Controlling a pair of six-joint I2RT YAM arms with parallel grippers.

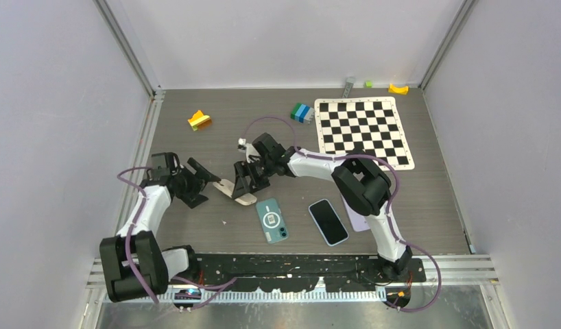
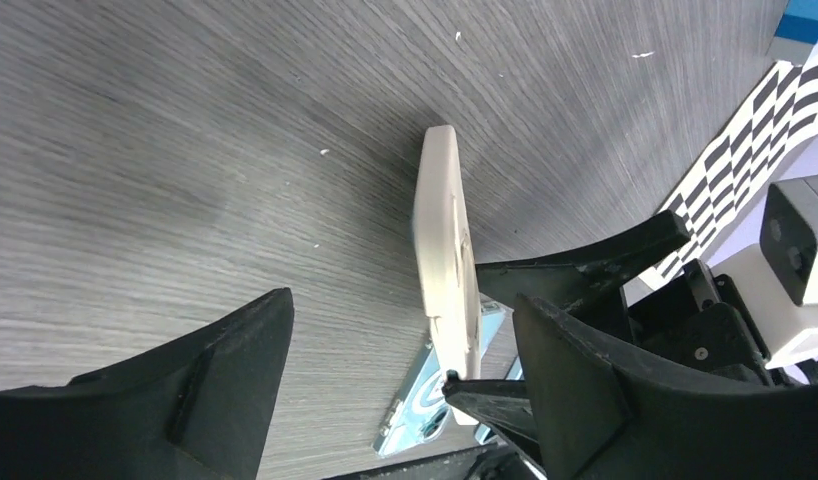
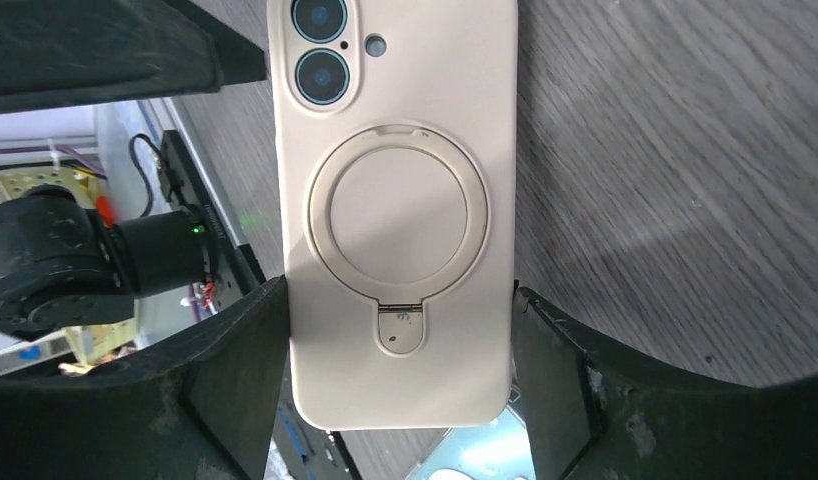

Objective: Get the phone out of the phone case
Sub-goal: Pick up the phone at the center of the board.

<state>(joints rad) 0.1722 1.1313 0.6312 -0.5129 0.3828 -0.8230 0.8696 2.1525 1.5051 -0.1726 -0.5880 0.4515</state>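
Observation:
A beige phone case (image 3: 400, 200) with a round ring stand on its back is held off the table, my right gripper (image 3: 397, 330) shut across its width. The phone's two camera lenses (image 3: 323, 50) show through the case's cutout; its screen side is hidden. In the top view the case (image 1: 245, 199) hangs between the two arms, under my right gripper (image 1: 249, 184). My left gripper (image 2: 400, 340) stands open around the case (image 2: 445, 250), seen edge-on, with a gap to its left finger (image 2: 235, 370). From above, the left gripper (image 1: 208, 175) sits just left of the case.
A teal phone case (image 1: 272, 220) and a dark-screened phone (image 1: 328, 221) lie flat near the front. A purple flat item (image 1: 356, 218) lies under the right arm. A chequered mat (image 1: 363, 130) and coloured blocks (image 1: 199, 120) (image 1: 302, 112) are further back.

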